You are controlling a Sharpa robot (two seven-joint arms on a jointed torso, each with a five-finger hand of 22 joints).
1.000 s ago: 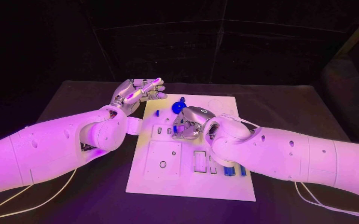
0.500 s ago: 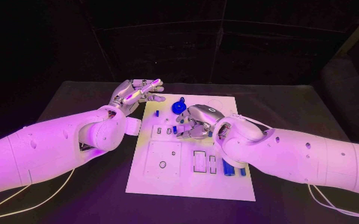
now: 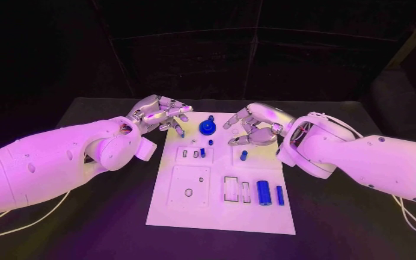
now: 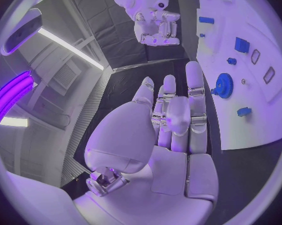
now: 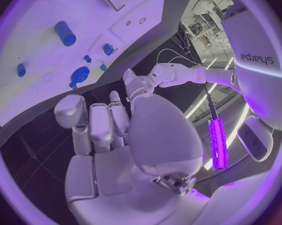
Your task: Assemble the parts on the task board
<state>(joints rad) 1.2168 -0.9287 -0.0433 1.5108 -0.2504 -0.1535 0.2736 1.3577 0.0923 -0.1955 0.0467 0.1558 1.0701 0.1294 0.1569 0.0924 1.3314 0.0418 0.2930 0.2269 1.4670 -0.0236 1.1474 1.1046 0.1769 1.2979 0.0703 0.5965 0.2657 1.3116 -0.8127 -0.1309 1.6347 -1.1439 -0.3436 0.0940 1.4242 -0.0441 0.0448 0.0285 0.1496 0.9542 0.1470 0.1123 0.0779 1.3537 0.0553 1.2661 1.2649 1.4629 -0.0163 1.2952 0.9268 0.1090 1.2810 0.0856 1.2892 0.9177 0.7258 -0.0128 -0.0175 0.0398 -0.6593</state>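
The white task board [image 3: 217, 212] lies mid-table. A blue gear [image 3: 207, 127] stands near its far edge, also seen as the gear [image 4: 225, 85] and the gear [image 5: 79, 76]. Small blue parts [image 3: 202, 152] and a short blue peg [image 3: 243, 155] lie just nearer. A blue cylinder [image 3: 263, 192] and a slim blue piece [image 3: 279, 195] rest at the near right. My left hand [image 3: 160, 114] hovers at the board's far left corner, fingers apart and holding nothing. My right hand [image 3: 253, 124] hangs above the far right part, right of the gear, fingers spread and holding nothing.
Black table [image 3: 95, 212] surrounds the board on all sides. Rectangular slots [image 3: 231, 188] and a round hole [image 3: 188, 191] sit in the board's near half. The right forearm [image 3: 347, 151] crosses the table's right side; the left forearm [image 3: 70, 157] covers its left side.
My right hand has lifted off the board's middle and drawn back to the right, uncovering the short blue peg. The left hand has shifted slightly, with its fingers bent over the board's corner.
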